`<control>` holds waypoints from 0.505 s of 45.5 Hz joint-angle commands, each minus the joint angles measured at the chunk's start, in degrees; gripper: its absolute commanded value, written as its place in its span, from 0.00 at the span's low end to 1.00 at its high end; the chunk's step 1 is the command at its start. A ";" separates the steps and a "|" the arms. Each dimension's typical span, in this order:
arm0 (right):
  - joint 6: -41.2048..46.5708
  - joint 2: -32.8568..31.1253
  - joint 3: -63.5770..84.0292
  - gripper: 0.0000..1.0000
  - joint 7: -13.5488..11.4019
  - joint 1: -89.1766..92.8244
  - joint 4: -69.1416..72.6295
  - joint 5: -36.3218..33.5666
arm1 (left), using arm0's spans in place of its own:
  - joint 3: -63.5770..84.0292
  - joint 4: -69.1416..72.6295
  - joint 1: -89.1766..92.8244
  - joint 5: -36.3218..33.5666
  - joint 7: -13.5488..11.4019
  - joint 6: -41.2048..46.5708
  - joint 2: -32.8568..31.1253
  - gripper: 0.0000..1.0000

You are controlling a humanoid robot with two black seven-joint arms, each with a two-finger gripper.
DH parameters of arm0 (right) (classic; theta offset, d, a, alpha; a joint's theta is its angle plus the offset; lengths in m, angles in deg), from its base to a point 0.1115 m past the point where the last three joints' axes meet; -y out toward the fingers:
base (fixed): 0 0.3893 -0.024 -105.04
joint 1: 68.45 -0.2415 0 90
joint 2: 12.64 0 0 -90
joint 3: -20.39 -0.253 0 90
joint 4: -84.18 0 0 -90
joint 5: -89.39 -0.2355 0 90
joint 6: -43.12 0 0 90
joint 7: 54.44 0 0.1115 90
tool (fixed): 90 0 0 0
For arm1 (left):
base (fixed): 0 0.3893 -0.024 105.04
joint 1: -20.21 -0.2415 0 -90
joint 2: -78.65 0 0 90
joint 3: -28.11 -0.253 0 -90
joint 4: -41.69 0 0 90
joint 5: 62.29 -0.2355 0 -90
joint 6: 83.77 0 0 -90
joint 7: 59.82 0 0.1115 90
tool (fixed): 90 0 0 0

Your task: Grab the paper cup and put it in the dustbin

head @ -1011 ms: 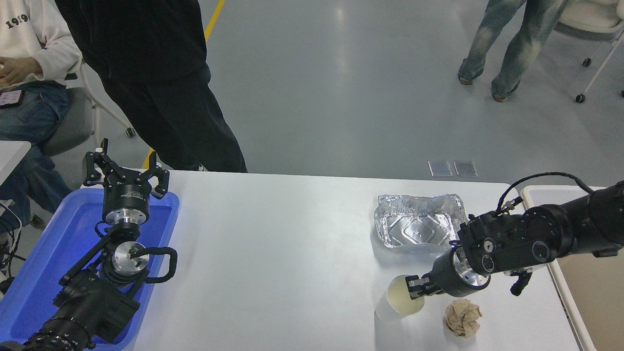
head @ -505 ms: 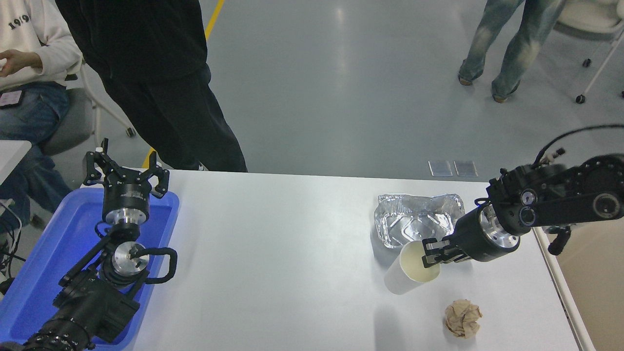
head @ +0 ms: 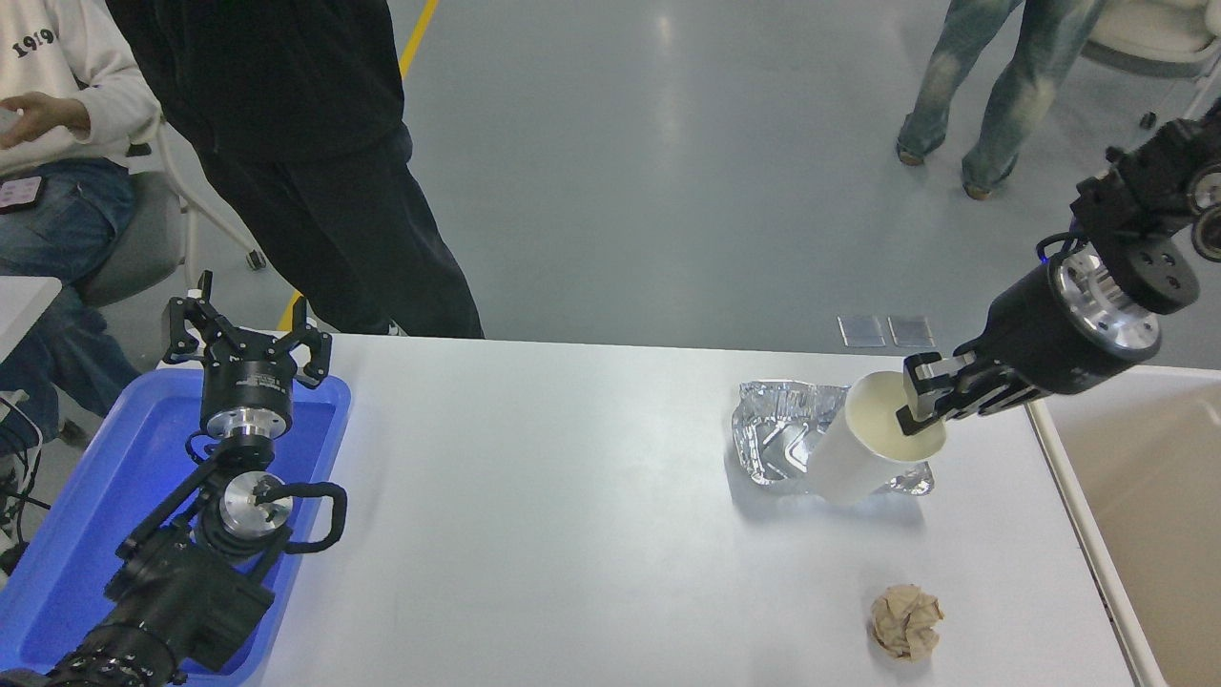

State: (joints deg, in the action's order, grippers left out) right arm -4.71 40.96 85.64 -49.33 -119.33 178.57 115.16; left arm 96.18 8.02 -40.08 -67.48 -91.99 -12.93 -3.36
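Observation:
My right gripper point(head: 923, 405) is shut on the rim of the white paper cup point(head: 863, 448), one finger inside its cream-coloured mouth. The cup hangs tilted in the air above the table, in front of the silver foil tray point(head: 777, 434). The beige dustbin point(head: 1135, 496) stands at the table's right edge, to the right of the cup, and is partly cut off by the picture's edge. My left gripper point(head: 246, 334) is open and parked over the blue tray at the lower left.
A crumpled brown paper ball point(head: 905, 622) lies near the table's front right. The blue tray point(head: 86, 496) is at the left edge. A person in black point(head: 315, 162) stands at the far side, another sits at the far left point(head: 57, 143).
My right gripper has lifted the cup off the table and carried it up and to the right, from beside the paper ball to in front of the foil tray. The left arm has not moved.

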 commanded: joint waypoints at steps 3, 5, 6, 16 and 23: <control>2.83 -3.41 3.91 0.00 -0.36 -10.73 -0.27 -0.45 | -0.04 0.00 0.00 0.00 0.00 0.00 0.00 0.99; 2.83 -4.37 4.70 0.00 -0.45 -12.22 -0.70 -0.63 | -0.04 0.00 0.00 0.00 0.00 0.00 0.00 0.99; 2.83 -4.90 5.14 0.00 -0.54 -12.84 -0.88 -0.98 | 0.05 0.00 0.00 0.00 0.00 0.00 0.00 0.99; -0.07 -10.26 8.04 0.00 -3.79 -17.41 -3.86 -8.80 | 0.05 0.00 0.00 0.00 0.00 0.00 0.00 0.99; -5.34 -16.50 9.98 0.00 -4.23 -17.41 -6.07 -10.47 | -0.04 0.00 0.00 0.00 0.00 0.00 0.00 0.99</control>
State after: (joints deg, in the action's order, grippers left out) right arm -4.72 32.30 92.47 -51.89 -134.07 175.53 108.97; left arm 96.17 8.03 -40.09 -67.48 -91.99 -12.93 -3.36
